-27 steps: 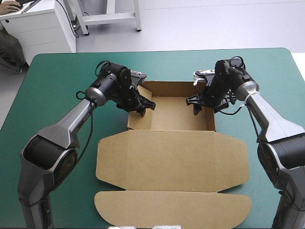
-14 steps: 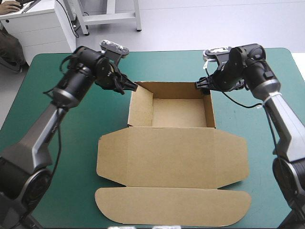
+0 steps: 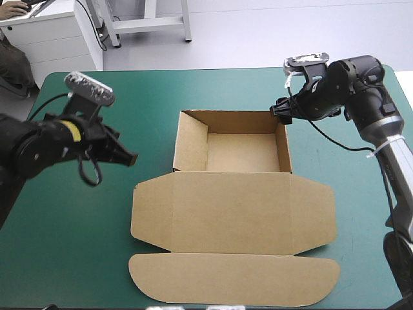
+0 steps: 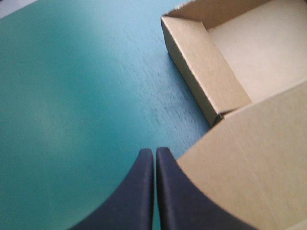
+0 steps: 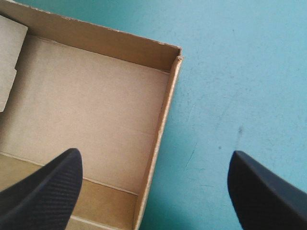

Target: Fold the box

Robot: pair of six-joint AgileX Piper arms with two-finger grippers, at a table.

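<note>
- Brown box (image 3: 232, 194): open tray mid-table, lid flat toward the near edge.
- Left gripper (image 3: 129, 157): fingers pressed together, empty, over bare teal-green cover (image 3: 77, 245) left of the box.
- Right gripper (image 3: 279, 111): spread wide, empty, above the tray's far right corner.

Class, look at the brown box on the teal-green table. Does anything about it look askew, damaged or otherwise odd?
Yes, the left side panel slants into the tray. The brown cardboard box is an open tray with its other three walls upright, its lid lying flat on the teal-green table cover, no tears visible.
</note>
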